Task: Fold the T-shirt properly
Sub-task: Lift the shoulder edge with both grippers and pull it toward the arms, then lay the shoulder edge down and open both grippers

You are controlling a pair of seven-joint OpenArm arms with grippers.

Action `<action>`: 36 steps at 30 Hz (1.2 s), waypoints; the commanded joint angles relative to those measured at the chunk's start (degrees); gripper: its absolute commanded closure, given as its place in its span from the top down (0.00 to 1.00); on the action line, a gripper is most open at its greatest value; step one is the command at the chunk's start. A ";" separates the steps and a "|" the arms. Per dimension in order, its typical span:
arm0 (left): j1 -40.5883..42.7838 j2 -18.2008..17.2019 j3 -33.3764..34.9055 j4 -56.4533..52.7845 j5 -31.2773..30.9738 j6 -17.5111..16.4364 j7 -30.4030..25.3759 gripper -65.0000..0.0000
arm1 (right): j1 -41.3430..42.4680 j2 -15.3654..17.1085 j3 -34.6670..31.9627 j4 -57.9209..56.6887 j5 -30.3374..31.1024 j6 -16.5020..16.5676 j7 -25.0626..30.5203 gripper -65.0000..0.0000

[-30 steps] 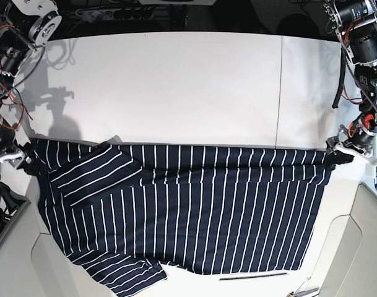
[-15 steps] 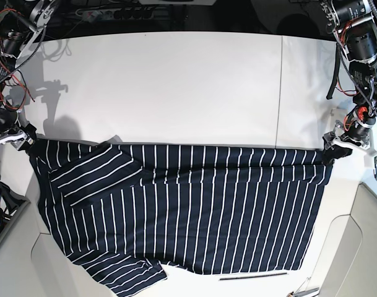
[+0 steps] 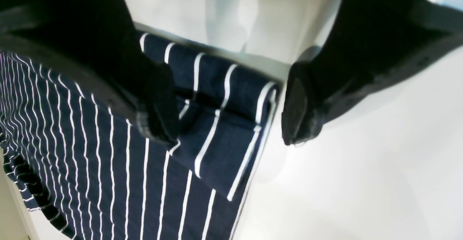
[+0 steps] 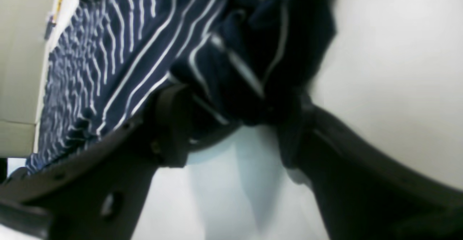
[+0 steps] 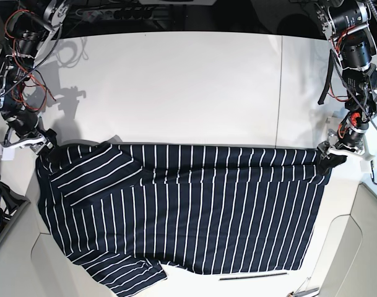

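T-shirt: a dark navy T-shirt with thin white stripes is spread flat across the near half of the table, its far edge drawn into a nearly straight line from one gripper to the other.
Sleeves: one sleeve is folded in over the body at the far corner on the base view's left; the other is seen at the near edge on that same side.
Near edge: one side of the shirt's body is laid close to the table's front edge, partly over the beige border.
Left gripper: the left gripper is found at the shirt's far corner on the base view's right. Its jaws are spread wide; one finger is set over the cloth, the other over bare table just beside the folded corner. Nothing is pinched.
Right gripper: the right gripper is found at the opposite far corner. Bunched fabric is seen between its parted fingers; whether the cloth is gripped or merely lying there cannot be told, the picture being blurred.
Table: a white table is left bare beyond the shirt.
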 commanded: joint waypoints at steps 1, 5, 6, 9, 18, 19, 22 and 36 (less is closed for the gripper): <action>-0.63 -0.61 0.04 0.20 0.31 0.04 1.22 0.67 | 0.76 0.50 -0.11 0.55 0.20 -0.07 -0.15 0.56; -0.63 -0.63 0.04 0.20 0.31 -0.09 1.64 0.40 | 0.81 0.48 -0.11 0.55 0.20 -0.24 -0.02 0.25; -0.61 -0.63 0.04 0.20 0.31 -1.11 1.64 0.32 | 0.79 0.48 -0.11 0.55 0.20 -0.22 0.02 0.16; -0.63 -0.66 0.04 0.22 0.31 -5.84 1.70 0.10 | 0.96 0.46 -0.11 0.55 0.13 0.31 0.09 0.02; -0.90 -1.49 0.04 2.14 -2.08 -7.37 5.27 0.00 | 1.66 0.55 -0.09 1.05 -0.04 0.85 -1.27 0.00; -0.87 -1.70 0.04 2.69 -3.28 -7.98 6.54 0.00 | 1.66 0.55 -0.09 1.36 -0.02 0.87 -2.03 0.00; -0.66 -2.60 -0.02 4.57 -6.25 -8.45 10.16 0.00 | 1.31 0.57 -0.09 3.02 -0.02 1.07 -4.52 0.00; 11.72 -4.92 -1.07 21.05 -10.47 -8.45 14.47 0.00 | -11.67 0.57 -0.09 21.86 3.50 1.03 -9.62 0.00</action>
